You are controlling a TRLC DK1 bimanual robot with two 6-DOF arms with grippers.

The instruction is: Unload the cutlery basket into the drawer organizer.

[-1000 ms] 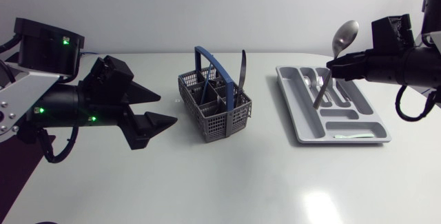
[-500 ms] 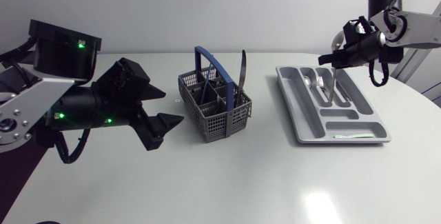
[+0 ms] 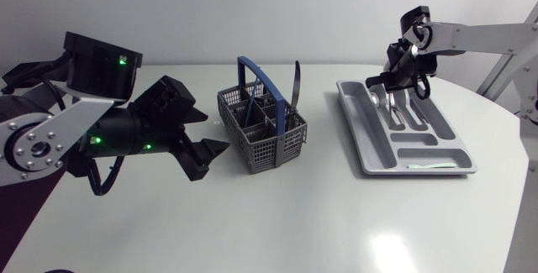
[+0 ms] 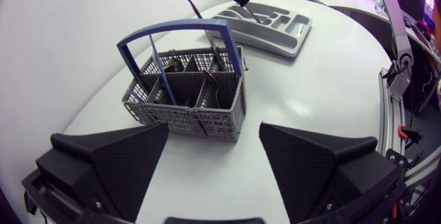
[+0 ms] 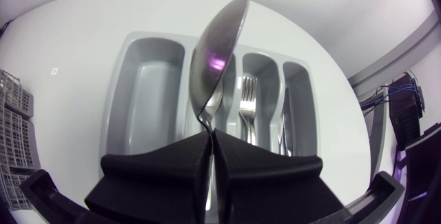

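Spoon (image 5: 219,52) in right gripper (image 5: 209,145)

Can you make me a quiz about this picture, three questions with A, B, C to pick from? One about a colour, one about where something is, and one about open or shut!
1. What colour is the basket handle?
A red
B blue
C yellow

2. Where is the spoon?
A in the basket
B on a plate
C in the right gripper, over the organizer

3. The left gripper is:
A open, holding nothing
B shut on a cup
C shut on the basket

Answers:
1 B, the arch over the grey basket is blue.
2 C, both fingers pinch its stem above the organizer.
3 A, its fingers stand apart, touching nothing.
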